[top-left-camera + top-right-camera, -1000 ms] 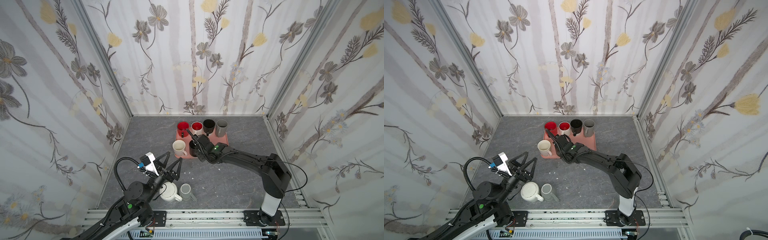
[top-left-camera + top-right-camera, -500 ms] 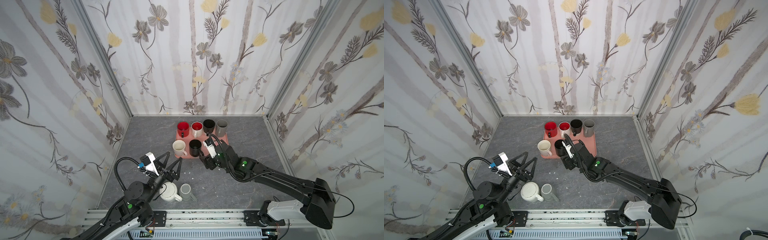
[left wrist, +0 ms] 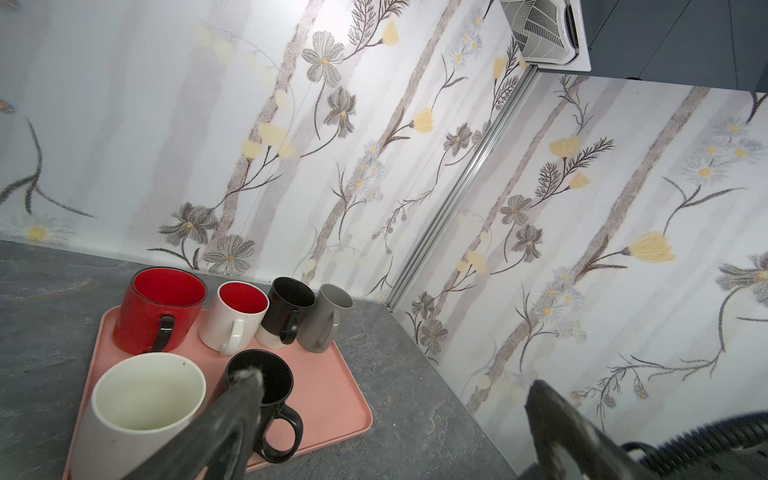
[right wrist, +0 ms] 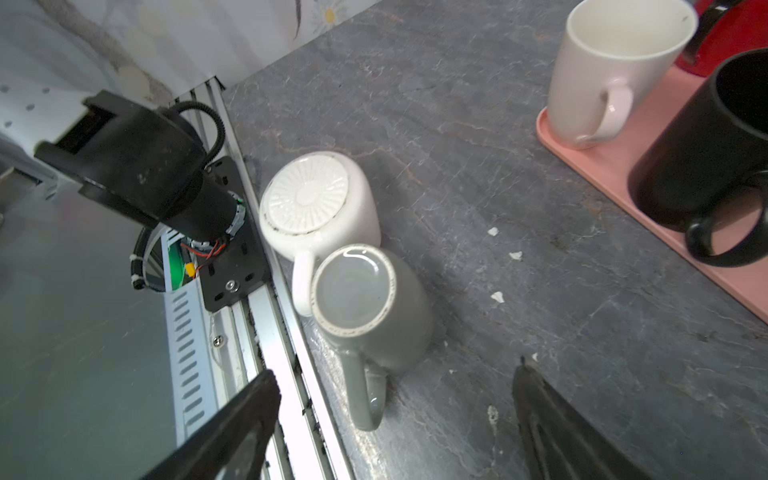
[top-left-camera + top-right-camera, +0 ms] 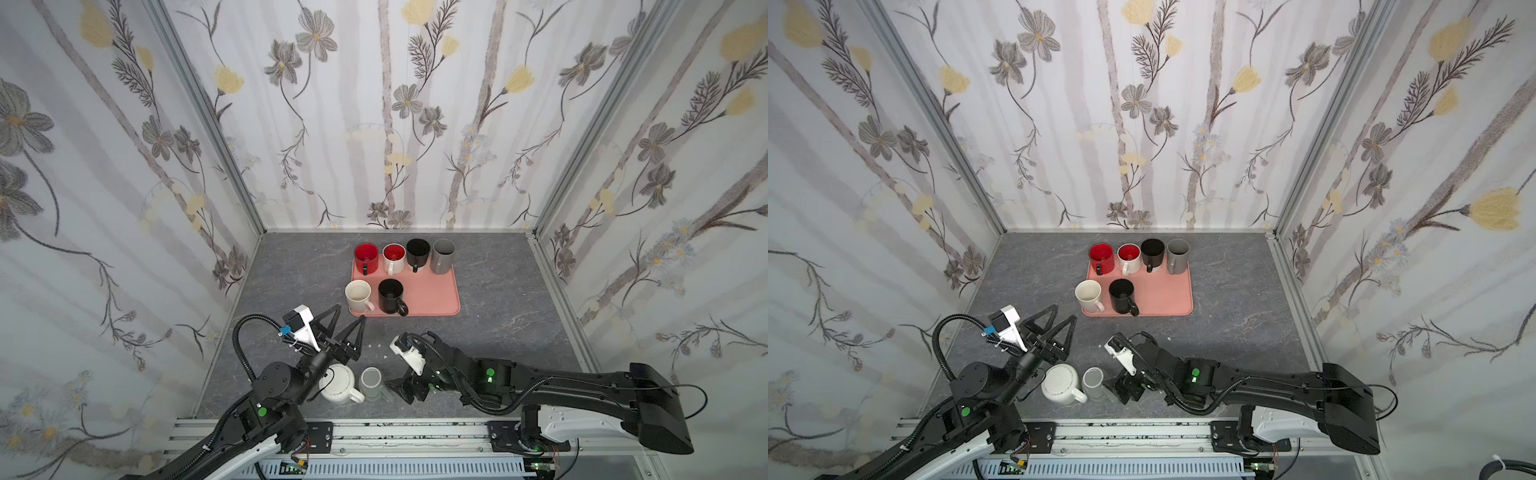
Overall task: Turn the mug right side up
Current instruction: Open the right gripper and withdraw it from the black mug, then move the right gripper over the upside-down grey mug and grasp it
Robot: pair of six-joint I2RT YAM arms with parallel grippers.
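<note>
Nearest the front rail, 2 glazed ceramic mugs stand bottom-up on the grey stone-patterned tabletop [image 5: 498, 332], just beside each other. A round white upside-down mug [image 5: 337, 384] with a ribbed base is on the left. A slimmer grey upside-down mug [image 5: 371, 380] is on the right, its handle pointing right and toward the near edge.

Just right of that handle sits the right gripper [image 4: 394, 368], low over the table. Its fingers are spread wide and hold nothing; the wrist view shows the handle pointing into the gap between them.

Slightly farther back, beyond the white mug, the left gripper [image 5: 351, 312] is raised, its fingers also spread wide and empty.

Farther still, near the middle of the table, a flat pink plastic tray [image 5: 436, 295] carries 6 upright mugs. The near row holds a cream mug [image 5: 358, 293] and a black mug [image 5: 390, 293]. The far row holds, left to right, a red mug [image 5: 365, 255], a white mug with a red inside [image 5: 393, 255], a black mug with a pale base [image 5: 417, 251] and a grey mug [image 5: 443, 253].
</note>
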